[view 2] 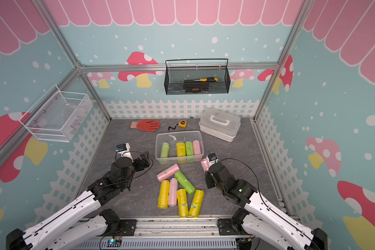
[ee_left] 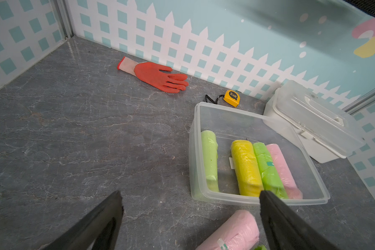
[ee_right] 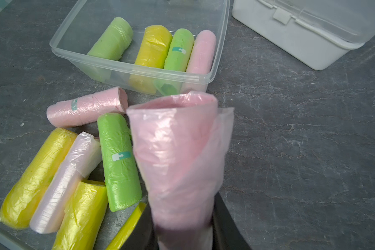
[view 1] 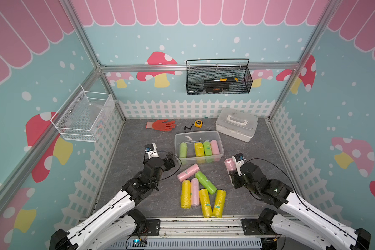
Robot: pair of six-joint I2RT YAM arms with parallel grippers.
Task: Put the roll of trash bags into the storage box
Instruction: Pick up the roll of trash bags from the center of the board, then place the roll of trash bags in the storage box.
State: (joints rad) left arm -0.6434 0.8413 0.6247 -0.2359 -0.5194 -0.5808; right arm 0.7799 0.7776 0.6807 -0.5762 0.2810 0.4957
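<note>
My right gripper (ee_right: 182, 203) is shut on a pink roll of trash bags (ee_right: 178, 155), which sticks out past its fingers with a loose flap. In both top views the held roll (view 1: 228, 164) (view 2: 204, 163) hangs just right of the storage box's near right corner. The clear storage box (view 1: 198, 132) (view 2: 179, 132) (ee_right: 139, 71) holds several rolls lying side by side. Several more rolls lie loose in front of it, among them a pink one (view 1: 188, 172) and a green one (view 1: 205, 182). My left gripper (view 1: 171, 161) (ee_left: 189, 192) stands open and empty just left of the box.
A white case (view 1: 236, 127) with a see-through lid sits behind the box to the right. An orange glove (view 1: 160, 125) and a yellow tape measure (view 1: 197, 123) lie near the back wall. A black mesh basket (view 1: 219, 80) and a white wire basket (view 1: 82, 116) hang on the walls.
</note>
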